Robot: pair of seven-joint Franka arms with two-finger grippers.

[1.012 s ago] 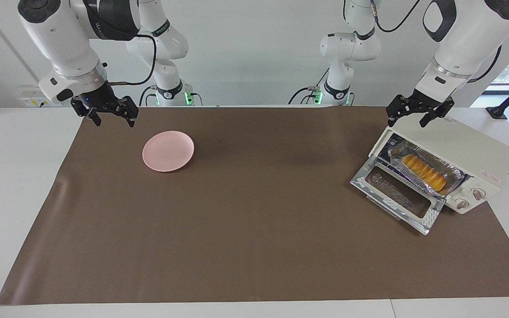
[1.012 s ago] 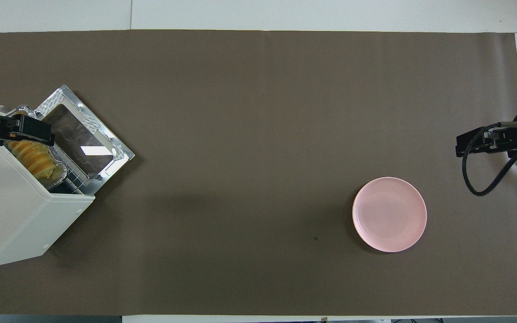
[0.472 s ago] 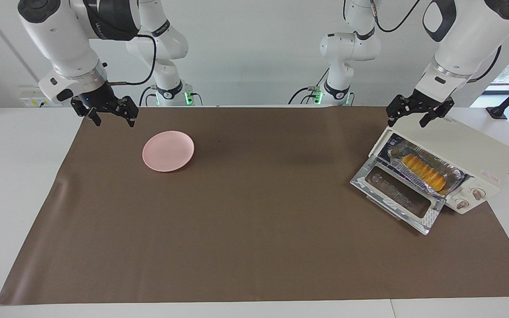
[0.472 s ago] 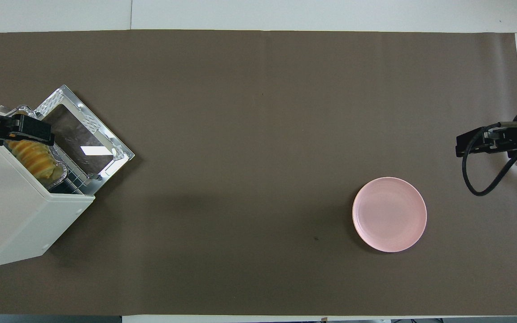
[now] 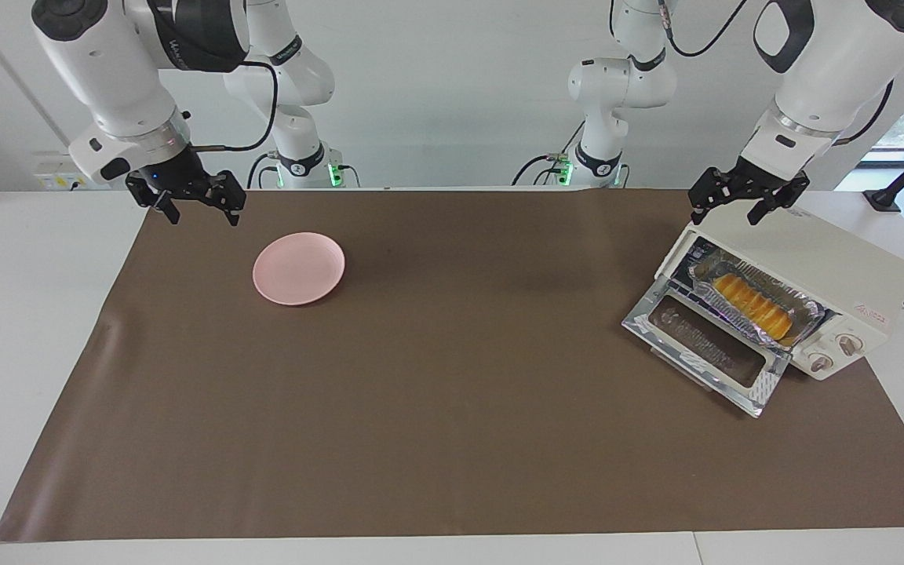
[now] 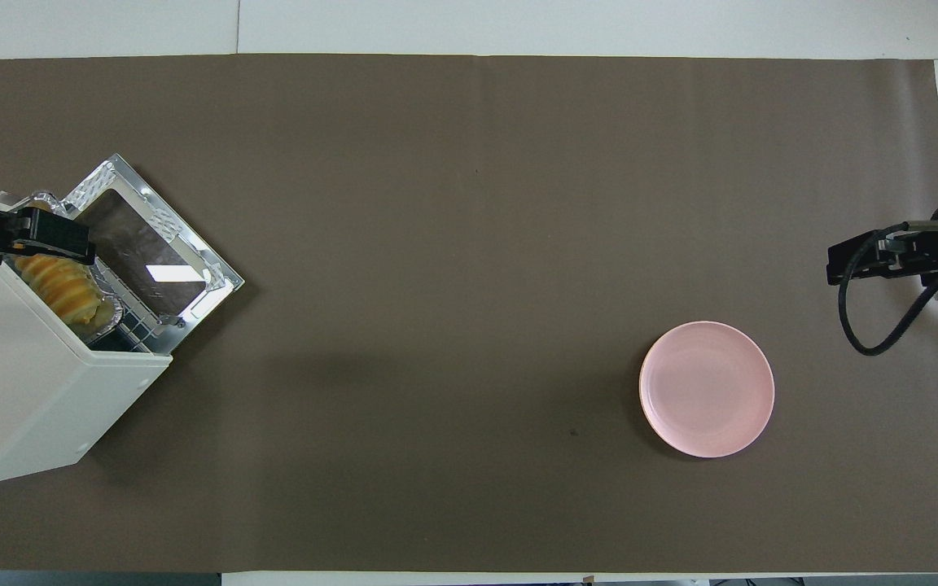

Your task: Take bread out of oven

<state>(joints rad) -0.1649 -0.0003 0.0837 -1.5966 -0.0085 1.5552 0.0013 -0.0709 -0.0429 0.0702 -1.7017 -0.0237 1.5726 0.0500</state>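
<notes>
The oven point(image 5: 801, 294) sits at the left arm's end of the table point(image 5: 452, 486), on the brown mat point(image 5: 452, 408), turned at an angle with its door point(image 5: 707, 349) dropped flat and open. The bread point(image 5: 752, 305) lies inside the oven in a foil tray point(image 5: 805, 314), which rests on the rack. The left gripper point(image 5: 741, 205) hangs high over the oven's open front, clear of it, its fingers spread apart and holding nothing. The right gripper point(image 5: 197, 205) hangs over the mat's edge at the right arm's end, about midway between the table's front and back edges, fingers also apart and empty. A pink plate point(image 5: 299, 267) lies on the mat near that gripper, well apart from the oven.
</notes>
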